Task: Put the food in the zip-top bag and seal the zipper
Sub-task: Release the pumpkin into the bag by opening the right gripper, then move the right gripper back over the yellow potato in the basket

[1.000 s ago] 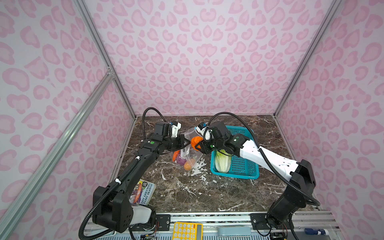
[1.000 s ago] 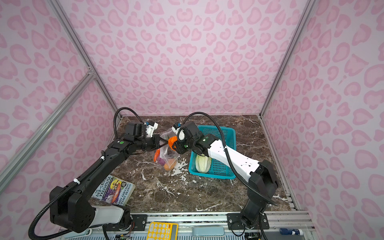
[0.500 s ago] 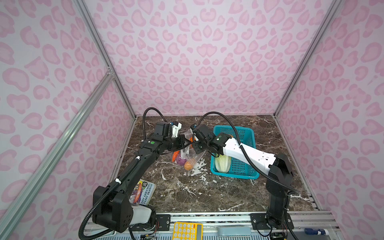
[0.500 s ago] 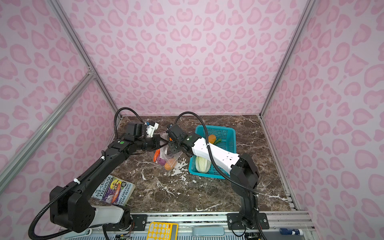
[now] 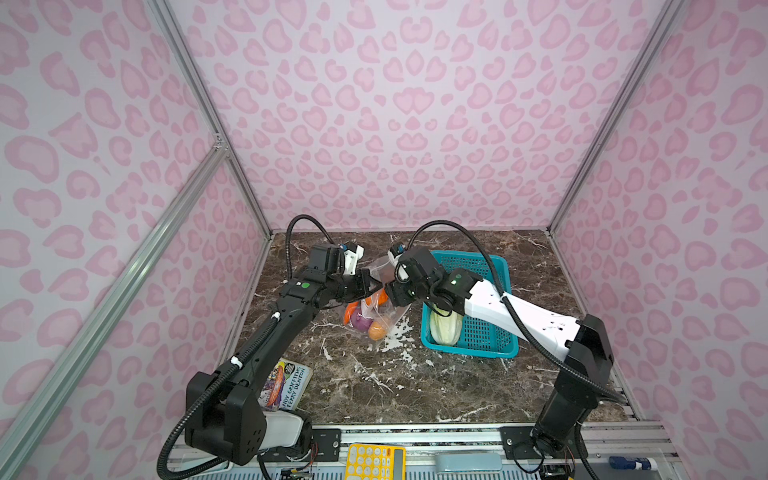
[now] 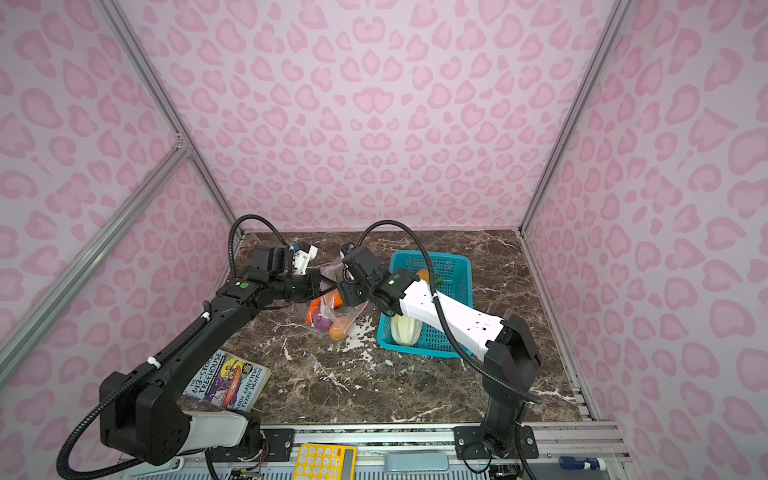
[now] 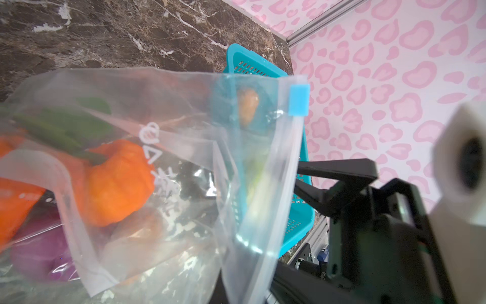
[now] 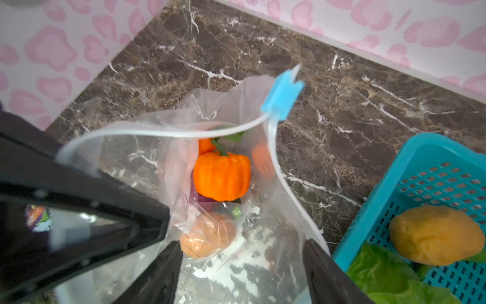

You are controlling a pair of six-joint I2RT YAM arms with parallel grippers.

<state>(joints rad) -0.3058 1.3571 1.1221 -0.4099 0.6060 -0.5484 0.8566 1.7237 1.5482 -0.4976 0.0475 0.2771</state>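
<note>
Starting farthest left of the teal basket [image 5: 469, 353], you have a paperback book [image 6: 226, 380] lying flat on the marble table [image 5: 415, 386], well apart from the basket. Nearer the basket, your left gripper [image 5: 369, 286] is clamped tight on the rim of the zip-top bag [image 5: 382, 268]. It holds the clear bag up with its mouth gaping, just beside the basket's left wall. The zipper [image 8: 171, 133] is unsealed, its two strips bowed apart, and the blue slider [image 8: 282, 96] sits at the end of the mouth away from your left gripper. Inside the bag you can see some of the food: an orange pumpkin [image 8: 222, 176], a tan piece [image 8: 207, 238] below it and a purple onion [image 5: 360, 322]. Your right gripper [image 8: 242, 244] hangs over the bag's mouth, on the basket's left side, with its fingers spread wide and nothing between them. In the basket itself, the green-white cabbage [image 5: 444, 328] lies along the left wall, and a yellow-orange piece [image 8: 434, 234] rests beside it.
</note>
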